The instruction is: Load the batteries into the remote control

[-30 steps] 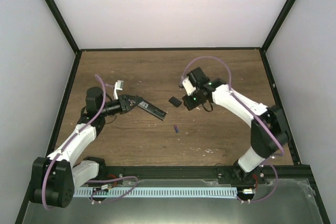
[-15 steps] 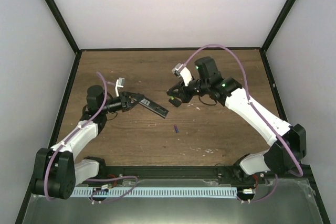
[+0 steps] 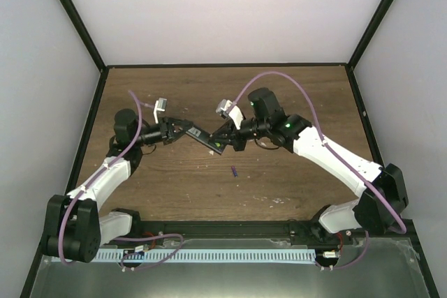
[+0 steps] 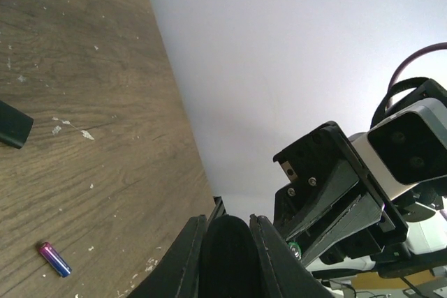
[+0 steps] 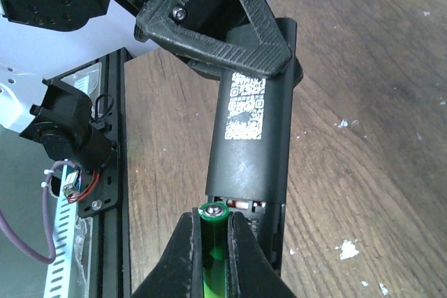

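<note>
**Wooden desk (image 3: 293,95): green battery (image 5: 214,239) now at the remote control (image 3: 206,141)**

My left jaws clamp the remote control by one end, its open compartment pointing right. My right jaws, pinched on the green battery, have just swung across and hold it just short of that bay. Insertion looks next. The purple-blue battery (image 3: 234,171) lies loose on the desk, not yet loaded.

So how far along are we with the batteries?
Done: the left gripper holds the remote, its compartment open. In hand: the right gripper pinches the green battery, its tip at that opening, not yet in. Left: seating it, then fetching the purple battery from the table and loading it too.
</note>
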Motion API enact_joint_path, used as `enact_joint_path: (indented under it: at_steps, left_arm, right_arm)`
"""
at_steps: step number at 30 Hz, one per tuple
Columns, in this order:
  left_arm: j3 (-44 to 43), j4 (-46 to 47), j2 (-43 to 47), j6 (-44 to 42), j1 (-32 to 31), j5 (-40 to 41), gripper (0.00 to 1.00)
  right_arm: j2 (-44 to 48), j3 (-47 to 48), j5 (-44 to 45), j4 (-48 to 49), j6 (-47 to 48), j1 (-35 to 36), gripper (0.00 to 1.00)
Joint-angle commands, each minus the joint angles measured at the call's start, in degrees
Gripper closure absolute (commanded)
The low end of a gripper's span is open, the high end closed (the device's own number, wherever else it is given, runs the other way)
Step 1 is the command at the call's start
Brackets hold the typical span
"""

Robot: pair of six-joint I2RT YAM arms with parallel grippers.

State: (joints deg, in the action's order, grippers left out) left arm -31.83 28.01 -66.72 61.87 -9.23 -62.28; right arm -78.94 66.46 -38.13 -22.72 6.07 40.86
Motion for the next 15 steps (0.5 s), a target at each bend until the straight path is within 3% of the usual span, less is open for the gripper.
enact_joint_path:
  at_steps: [1,15]
  left_arm:
    - [-1.38,1.52,0.16,1.01,-0.43,-1.52,1.00]
    - [-1.29,2.82,0.10,2.23,-0.43,-1.70,1.00]
  right_arm:
    - [0.84,0.22,-0.51,3.16,2.54,0.69,0.99]
    - [-0.50,-0.01,-1.52,0.17,5.20,1.22,0.99]
